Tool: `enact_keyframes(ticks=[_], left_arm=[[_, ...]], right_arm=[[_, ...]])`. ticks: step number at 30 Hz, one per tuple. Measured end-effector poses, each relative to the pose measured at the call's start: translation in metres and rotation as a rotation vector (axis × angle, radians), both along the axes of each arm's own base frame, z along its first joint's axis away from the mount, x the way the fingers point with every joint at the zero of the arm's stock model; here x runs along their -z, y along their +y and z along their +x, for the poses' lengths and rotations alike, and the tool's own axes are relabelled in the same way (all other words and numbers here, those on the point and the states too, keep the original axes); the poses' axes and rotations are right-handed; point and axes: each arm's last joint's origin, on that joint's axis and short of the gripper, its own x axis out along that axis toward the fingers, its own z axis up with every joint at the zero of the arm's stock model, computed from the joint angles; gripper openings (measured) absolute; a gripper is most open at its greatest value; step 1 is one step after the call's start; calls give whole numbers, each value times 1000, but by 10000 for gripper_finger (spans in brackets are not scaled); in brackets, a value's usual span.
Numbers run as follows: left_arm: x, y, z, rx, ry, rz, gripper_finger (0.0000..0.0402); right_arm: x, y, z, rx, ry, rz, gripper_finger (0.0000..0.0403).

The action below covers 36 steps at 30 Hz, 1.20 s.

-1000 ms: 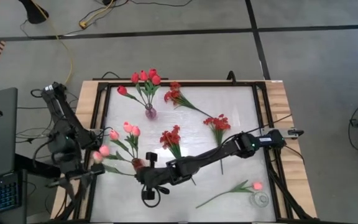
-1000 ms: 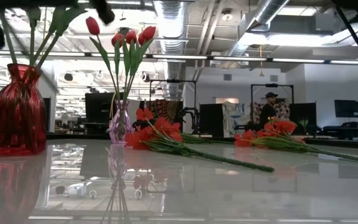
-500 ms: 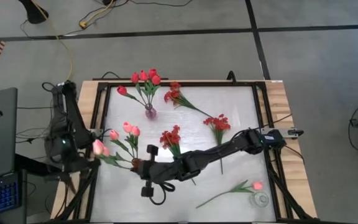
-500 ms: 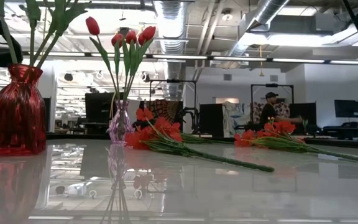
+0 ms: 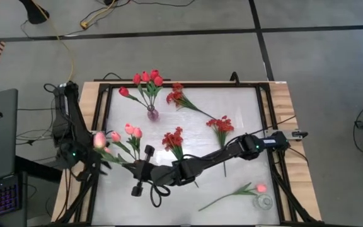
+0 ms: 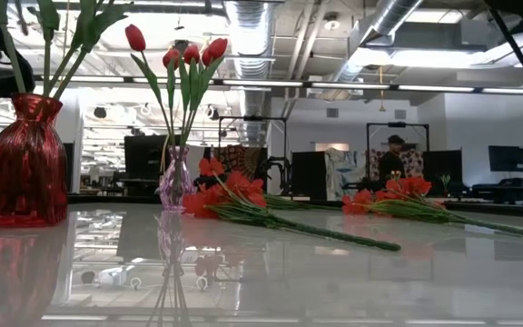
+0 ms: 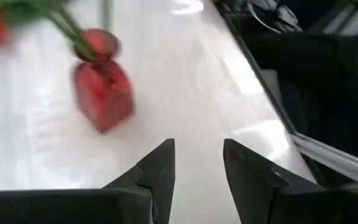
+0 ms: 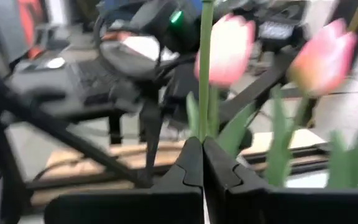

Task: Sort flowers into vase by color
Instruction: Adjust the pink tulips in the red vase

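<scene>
My right claw (image 8: 202,149) is out across the table on the left side, fingers pinched fully together on the thin green stem of a pink tulip (image 8: 230,48), with the bloom standing far above my fingertips. My left claw (image 7: 199,144) hangs over the table's left edge, about half open with nothing between its fingers, facing the red vase (image 7: 103,93).

This looks like the pink round: the red vase already holds green stems, and the other pink tulips (image 5: 131,130) fan out over it. The red tulips (image 5: 147,78) stand in the small purple vase (image 5: 152,114) at the back. From above, my own arm hides the vase mouth, so I can't say whether the foot of this stem is already inside.

Next, as I judge it, I need the stem upright over that narrow mouth. Then I lower it gently among the stems already there and let go only once it's seated. A sideways push could tip the vase.

Left to sort: three sprays of red blossoms (image 5: 173,139) lying flat mid-table, and one more pink tulip (image 5: 260,188) lying near the front right corner.

No brand, label or lettering I can read anywhere.
</scene>
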Motion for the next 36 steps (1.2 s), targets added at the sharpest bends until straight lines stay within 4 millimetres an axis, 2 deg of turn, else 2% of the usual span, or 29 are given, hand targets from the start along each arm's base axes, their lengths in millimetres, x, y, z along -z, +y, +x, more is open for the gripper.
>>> enact_keyframes(ticks=[7, 11, 17, 36], left_arm=[[0, 1, 1, -23, -29, 24, 123], [0, 1, 1, -22, -30, 25, 123], [0, 1, 1, -25, -32, 26, 123], [-1, 3, 2, -67, -75, 45, 123]], right_arm=[[13, 6, 0, 153, 3, -22, 19], [15, 5, -1, 171, -83, 31, 19], [42, 1, -1, 177, -167, 37, 19], [48, 2, -1, 169, -123, 42, 19]])
